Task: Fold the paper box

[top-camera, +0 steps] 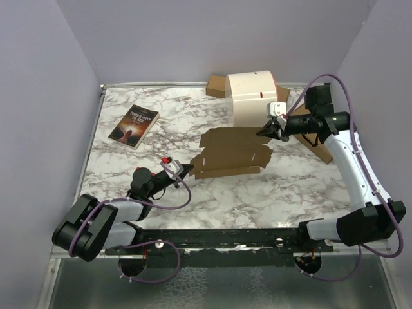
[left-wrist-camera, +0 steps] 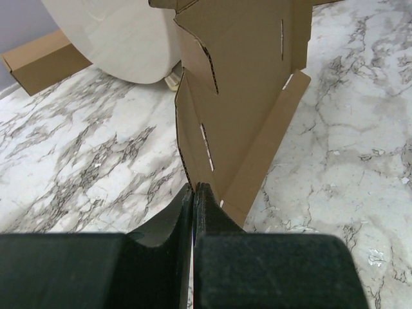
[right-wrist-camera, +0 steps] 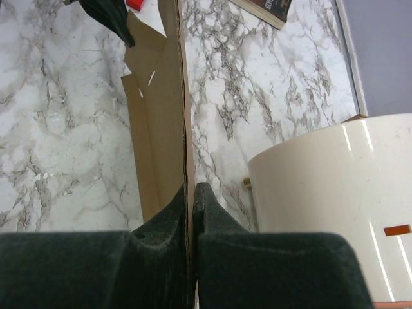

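Note:
The paper box is a flat brown die-cut sheet with slots and flaps, held up at a tilt over the middle of the marble table. My left gripper is shut on its near-left corner. In the left wrist view the cardboard runs away from the closed fingertips, with one long flap raised. My right gripper is shut on the sheet's far-right edge. In the right wrist view the cardboard stands edge-on between the closed fingers.
A book lies at the back left of the table. A wide cream roll stands just behind the sheet, close to the right gripper. Thicker brown cardboard lies behind the roll, and more under the right arm. Lilac walls surround the table.

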`<action>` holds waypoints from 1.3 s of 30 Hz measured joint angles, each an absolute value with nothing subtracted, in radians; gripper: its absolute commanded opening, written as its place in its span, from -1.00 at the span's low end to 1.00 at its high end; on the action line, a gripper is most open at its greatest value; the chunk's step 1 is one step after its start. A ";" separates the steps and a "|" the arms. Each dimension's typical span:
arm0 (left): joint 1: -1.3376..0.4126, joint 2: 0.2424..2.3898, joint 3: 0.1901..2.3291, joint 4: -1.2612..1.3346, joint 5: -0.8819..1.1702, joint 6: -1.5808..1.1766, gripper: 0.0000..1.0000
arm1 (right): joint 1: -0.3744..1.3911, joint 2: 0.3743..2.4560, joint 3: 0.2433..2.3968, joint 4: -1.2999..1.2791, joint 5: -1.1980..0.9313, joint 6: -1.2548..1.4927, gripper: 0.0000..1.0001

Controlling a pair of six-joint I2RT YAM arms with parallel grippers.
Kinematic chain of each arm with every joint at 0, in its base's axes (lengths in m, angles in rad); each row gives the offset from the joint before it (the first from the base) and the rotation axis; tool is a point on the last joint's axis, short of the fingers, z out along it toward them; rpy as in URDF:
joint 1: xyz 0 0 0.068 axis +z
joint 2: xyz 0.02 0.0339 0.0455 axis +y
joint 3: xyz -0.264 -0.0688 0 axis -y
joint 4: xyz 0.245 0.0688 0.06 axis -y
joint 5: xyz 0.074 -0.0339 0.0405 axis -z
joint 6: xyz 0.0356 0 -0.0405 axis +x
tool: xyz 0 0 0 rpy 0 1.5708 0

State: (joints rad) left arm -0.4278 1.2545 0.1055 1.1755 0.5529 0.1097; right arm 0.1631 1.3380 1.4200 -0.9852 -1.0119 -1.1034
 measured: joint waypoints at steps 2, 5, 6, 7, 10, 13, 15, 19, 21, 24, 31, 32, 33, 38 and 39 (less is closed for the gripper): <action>-0.428 1.255 0.105 1.168 0.537 0.110 -0.97 | 0.163 1.338 1.403 -0.971 -1.012 -1.100 -0.98; -0.428 1.256 0.107 1.157 0.524 0.110 -0.98 | 0.163 1.338 1.397 -0.966 -1.012 -1.095 -0.98; -0.428 1.256 0.108 1.155 0.522 0.110 -0.98 | 0.163 1.339 1.397 -0.965 -1.012 -1.095 -0.98; -0.428 1.256 0.110 1.150 0.521 0.110 -0.98 | 0.163 1.339 1.397 -0.965 -1.012 -1.096 -0.98; -0.428 1.256 0.118 1.137 0.518 0.105 -0.99 | 0.163 1.339 1.397 -0.970 -1.012 -1.102 -0.98; -0.428 1.256 0.119 1.132 0.510 0.092 -1.00 | 0.163 1.339 1.396 -0.987 -1.012 -1.122 -0.98; -0.428 1.256 0.119 1.129 0.505 0.081 -1.00 | 0.163 1.339 1.391 -1.001 -1.011 -1.138 -0.98; -0.428 1.262 0.121 1.126 0.492 0.060 -1.00 | 0.163 1.338 1.381 -1.038 -1.011 -1.171 -0.98; -0.428 1.268 0.127 1.124 0.484 0.052 -1.00 | 0.163 1.338 1.381 -1.059 -1.011 -1.187 -0.98; -0.428 1.277 0.136 1.124 0.478 0.037 -1.00 | 0.163 1.338 1.381 -1.099 -1.013 -1.207 -0.98; -0.428 1.279 0.139 1.124 0.467 0.018 -1.00 | 0.164 1.339 1.385 -1.154 -1.018 -1.197 -0.98; -0.428 1.279 0.140 1.124 0.467 0.018 -1.00 | 0.164 1.340 1.388 -1.158 -1.018 -1.188 -0.98; -0.428 1.279 0.142 1.124 0.467 0.017 -1.00 | 0.164 1.344 1.395 -1.162 -1.017 -1.174 -0.98; -0.428 1.294 0.166 1.122 0.466 0.019 -1.00 | 0.163 1.384 1.443 -1.165 -1.008 -1.100 -0.98; -0.428 1.299 0.171 1.120 0.466 0.021 -1.00 | 0.163 1.394 1.454 -1.167 -1.007 -1.086 -0.98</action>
